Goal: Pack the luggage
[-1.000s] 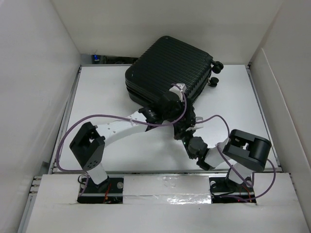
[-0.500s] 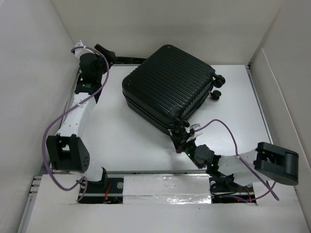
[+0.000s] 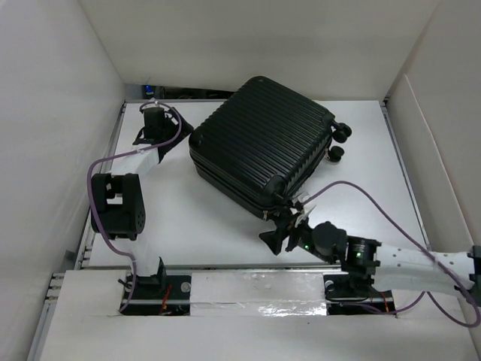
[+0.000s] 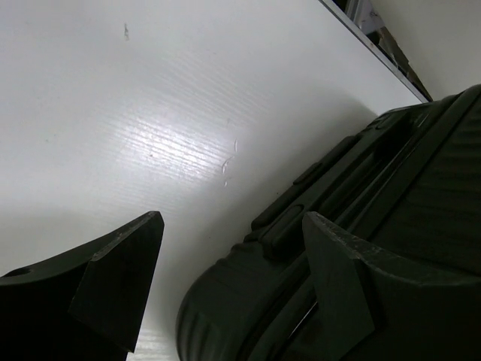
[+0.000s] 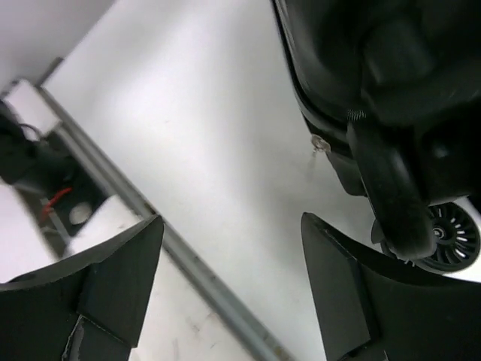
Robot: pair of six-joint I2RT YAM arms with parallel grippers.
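The luggage is a closed black ribbed suitcase lying flat at the back middle of the white table, wheels to the right. My left gripper stands open at its left corner. In the left wrist view that rounded corner lies between the open left gripper, the right finger over the shell. My right gripper is open just in front of the near corner, touching nothing. The right wrist view shows the open right gripper over bare table, with the luggage, a zipper pull and a wheel at upper right.
White walls close the table in on the left, back and right. A metal rail runs along the table's near edge, with the arm bases in front of it. Purple cables loop off both arms. A small dark item sits at the back left.
My right gripper has opened and drawn back from the luggage's near corner. The left arm left that corner, swung to the back left, then came down beside the luggage's left corner.
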